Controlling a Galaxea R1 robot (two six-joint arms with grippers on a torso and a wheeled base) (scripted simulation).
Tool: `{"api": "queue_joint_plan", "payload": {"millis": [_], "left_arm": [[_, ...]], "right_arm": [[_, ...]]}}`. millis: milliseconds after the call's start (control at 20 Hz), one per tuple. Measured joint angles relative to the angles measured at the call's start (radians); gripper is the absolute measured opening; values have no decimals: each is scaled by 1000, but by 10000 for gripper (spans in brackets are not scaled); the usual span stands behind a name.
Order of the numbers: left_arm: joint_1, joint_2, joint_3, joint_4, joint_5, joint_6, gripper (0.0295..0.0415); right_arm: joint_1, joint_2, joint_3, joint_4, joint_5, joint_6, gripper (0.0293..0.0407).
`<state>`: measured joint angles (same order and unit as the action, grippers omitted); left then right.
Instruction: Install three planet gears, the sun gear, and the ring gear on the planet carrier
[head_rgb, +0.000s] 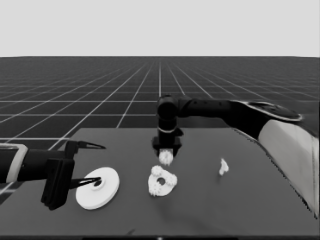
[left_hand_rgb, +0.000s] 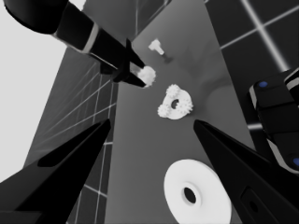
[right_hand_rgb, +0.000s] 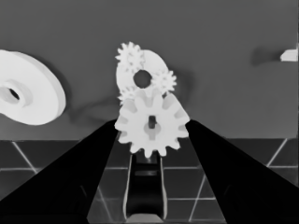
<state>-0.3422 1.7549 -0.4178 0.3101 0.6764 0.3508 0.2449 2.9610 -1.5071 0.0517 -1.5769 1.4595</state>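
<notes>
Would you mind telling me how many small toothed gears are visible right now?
4. Three sit on the smaller round part around its centre hole. The fourth gear is held between the right gripper fingers, above the table just beyond that part.

thin white piece (head_rgb: 223, 166) | lies alone on dark table (head_rgb: 250, 210) | right side

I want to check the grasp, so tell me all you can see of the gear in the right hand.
The small white toothed gear looks like matte plastic, with blunt teeth all round and a small slotted centre hole. It sits clamped between the right hand's black fingers, off the dark table, just beyond the smaller round white part, which carries three gears.
</notes>
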Motion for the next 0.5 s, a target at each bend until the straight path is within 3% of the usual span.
{"api": "queue_joint_plan", "payload": {"millis": [250,350,500], "left_arm": [[0,0,0,0,0,0,385],[0,0,0,0,0,0,385],[0,0,0,0,0,0,385]], "right_arm": [[-2,70,-109,-2,-3,-45,309],[-220,74,-122,-225,33,-52,309],[-321,91,-191,-313,60,-96,309]]}}
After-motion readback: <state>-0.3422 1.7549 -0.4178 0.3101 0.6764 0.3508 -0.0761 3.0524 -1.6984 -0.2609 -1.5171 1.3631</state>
